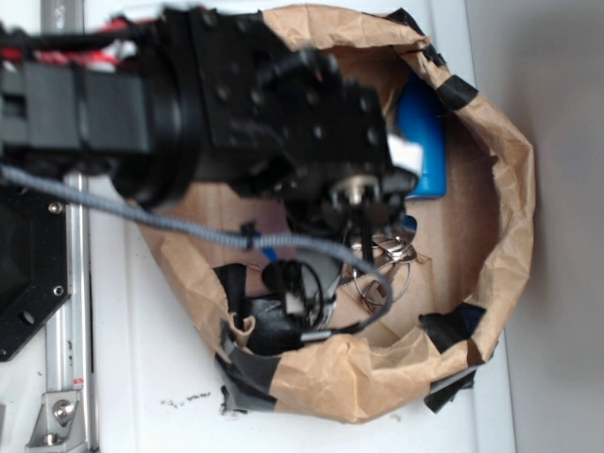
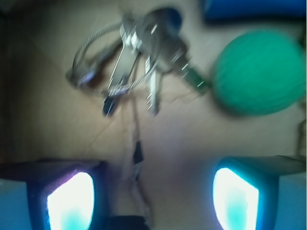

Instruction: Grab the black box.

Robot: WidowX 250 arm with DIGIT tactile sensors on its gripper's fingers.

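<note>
My gripper (image 2: 153, 201) is open, and its two glowing fingertips (image 2: 72, 203) stand wide apart over the brown paper floor. In the exterior view the gripper (image 1: 366, 219) hangs low inside the paper nest (image 1: 500, 189), just above a bunch of keys (image 1: 382, 269). The keys (image 2: 139, 52) lie ahead of the fingers, with a green ball (image 2: 256, 72) to their right. A dark flat shape (image 2: 125, 223) shows at the bottom edge between the fingers; I cannot tell whether it is the black box. Nothing is held.
A blue object (image 1: 422, 142) lies at the back of the nest. Black tape strips (image 1: 453, 326) are stuck to the crumpled paper rim. A grey cable (image 1: 189, 226) drapes across the nest. To the left are a black hexagonal plate (image 1: 28, 274) and a metal rail (image 1: 71, 330).
</note>
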